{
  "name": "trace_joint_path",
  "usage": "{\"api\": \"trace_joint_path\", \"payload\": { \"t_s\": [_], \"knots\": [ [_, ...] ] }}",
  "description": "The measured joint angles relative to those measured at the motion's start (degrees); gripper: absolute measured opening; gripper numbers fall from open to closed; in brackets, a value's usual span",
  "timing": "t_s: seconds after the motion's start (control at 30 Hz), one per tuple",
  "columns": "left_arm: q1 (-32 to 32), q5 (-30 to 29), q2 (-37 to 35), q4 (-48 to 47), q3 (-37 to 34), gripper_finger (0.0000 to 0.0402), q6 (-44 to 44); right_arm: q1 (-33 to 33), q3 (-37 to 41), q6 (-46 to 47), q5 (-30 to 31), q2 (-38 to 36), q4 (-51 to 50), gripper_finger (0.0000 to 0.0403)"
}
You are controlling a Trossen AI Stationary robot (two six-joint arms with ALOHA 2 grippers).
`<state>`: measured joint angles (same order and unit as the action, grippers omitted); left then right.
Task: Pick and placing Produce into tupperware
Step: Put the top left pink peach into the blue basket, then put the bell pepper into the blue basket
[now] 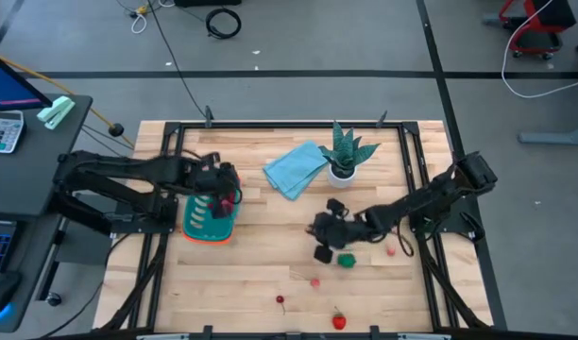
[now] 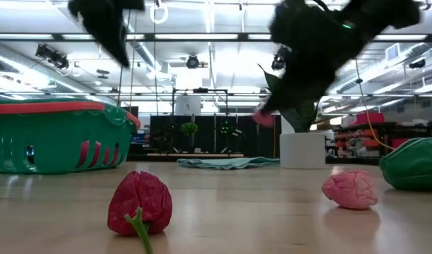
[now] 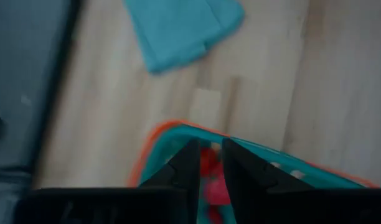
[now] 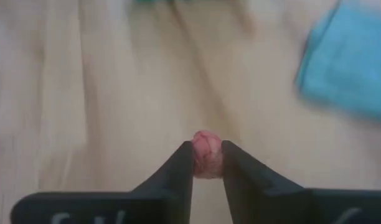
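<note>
The teal tupperware [image 1: 202, 225] with an orange rim sits on the table's left part, and shows as the tupperware [image 2: 54, 137] in the low view. My left gripper [image 1: 223, 195] hovers over its far right corner, part open and empty. My right gripper [image 1: 323, 227] is mid-table, shut on a small pink produce piece [image 4: 207, 152], also seen as the higher pink piece [image 2: 264, 118] in the low view. Loose on the wood lie a green piece [image 1: 347, 259], two pink pieces [image 1: 390, 251] [image 1: 315, 281], a cherry [image 1: 280, 300] and a red piece [image 1: 338, 321]. My left gripper has nothing between its two fingers [image 3: 189, 163], coming from above over the tupperware's corner [image 3: 172, 130]. It hangs clear of the tray. My right gripper pinches the pink piece [image 4: 207, 155] between its two fingertips [image 4: 185, 158], slanting down from the table's right. The piece is lifted clear of the table.
A light blue folded cloth [image 1: 297, 168] and a spiky potted plant [image 1: 344, 151] sit at the far middle of the table. Dark frame rails run along the table's left and right sides. Bare wood lies between the tupperware and my right gripper.
</note>
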<state>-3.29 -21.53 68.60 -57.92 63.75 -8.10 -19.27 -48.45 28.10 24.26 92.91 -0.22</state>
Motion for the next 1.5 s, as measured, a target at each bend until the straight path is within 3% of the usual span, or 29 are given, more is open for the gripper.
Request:
{"api": "trace_joint_path", "payload": {
  "t_s": [0.17,0.3,0.43,0.57,0.87,1.13,1.3,1.5],
  "knots": [
    [0.0,-8.1,0.0,-8.9,15.8,0.0057,8.9,6.3,0.0,-13.8,-0.1,-2.3,20.1,0.0065],
    [0.0,-14.0,0.0,-10.4,28.8,0.0050,12.1,11.8,-0.4,-18.8,-3.0,-1.3,37.3,0.0068],
    [0.0,-14.6,-0.1,-8.7,40.4,0.0053,14.9,15.3,-7.3,-17.8,-10.1,4.3,39.1,0.0069],
    [0.0,-14.5,-0.1,-6.0,48.6,0.0054,15.0,15.6,-20.1,-20.4,-13.9,14.5,37.7,0.0069],
    [0.0,-14.5,-0.4,-6.9,54.9,0.0054,14.8,15.6,-48.3,-23.7,-15.0,34.2,20.8,0.0070],
    [0.0,-14.5,0.8,-11.1,54.8,0.0052,14.8,15.7,-62.2,-27.2,-15.1,44.3,7.7,0.0112],
    [0.0,-14.5,1.9,-13.0,54.8,0.0045,13.7,16.7,-66.4,-27.3,-14.6,45.0,0.8,0.0160],
    [0.0,-14.5,2.7,-13.8,54.8,0.0045,12.9,16.2,-69.0,-28.1,-15.3,35.0,-22.2,0.0186]
  ]
}}
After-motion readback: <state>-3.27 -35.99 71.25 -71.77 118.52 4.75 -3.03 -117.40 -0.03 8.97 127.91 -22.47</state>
